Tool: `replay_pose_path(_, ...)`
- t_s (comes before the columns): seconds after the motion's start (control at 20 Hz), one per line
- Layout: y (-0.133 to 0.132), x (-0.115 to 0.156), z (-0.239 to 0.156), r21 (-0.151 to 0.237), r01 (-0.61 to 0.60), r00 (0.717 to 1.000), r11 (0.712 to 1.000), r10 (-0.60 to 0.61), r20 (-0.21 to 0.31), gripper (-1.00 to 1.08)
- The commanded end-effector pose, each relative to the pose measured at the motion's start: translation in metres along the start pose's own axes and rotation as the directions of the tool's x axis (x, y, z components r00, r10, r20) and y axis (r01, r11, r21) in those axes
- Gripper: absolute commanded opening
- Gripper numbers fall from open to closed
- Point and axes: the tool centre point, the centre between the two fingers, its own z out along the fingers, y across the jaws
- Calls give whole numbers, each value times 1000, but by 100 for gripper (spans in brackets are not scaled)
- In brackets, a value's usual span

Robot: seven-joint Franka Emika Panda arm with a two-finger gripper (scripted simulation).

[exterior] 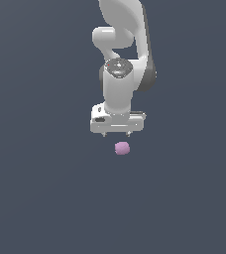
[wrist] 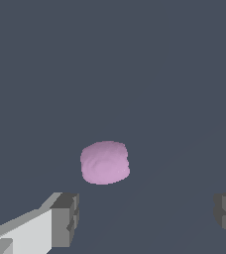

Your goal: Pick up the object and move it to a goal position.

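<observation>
So far nothing grasped: small matte pink-purple roundish lump (wrist: 105,162) lies free on floor; white gripper (exterior: 117,134) above, jaws wide. Grasp, lift, transfer remain.

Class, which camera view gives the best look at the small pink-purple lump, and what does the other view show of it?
The wrist view: the pink-purple lump fills more of the picture, its uneven matte surface clear. In the exterior view it is only a small blob below the open gripper.

Pink-purple object (wrist: 105,162), white arm (exterior: 119,74) (grey-tipped fingers (wrist: 65,218)), slate-blue ground (exterior: 35,188).
</observation>
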Motion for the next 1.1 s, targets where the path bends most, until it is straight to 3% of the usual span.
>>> replay_pose_path(0.0,0,0,0,0,0,1000,1000,0,0,100)
replay_pose_path(0.45,22,-1,1,-24,20,1000,1000,-20,10,100)
replay_pose_path(1.05,19,-1,4,-21,-41,999,999,42,9,100)
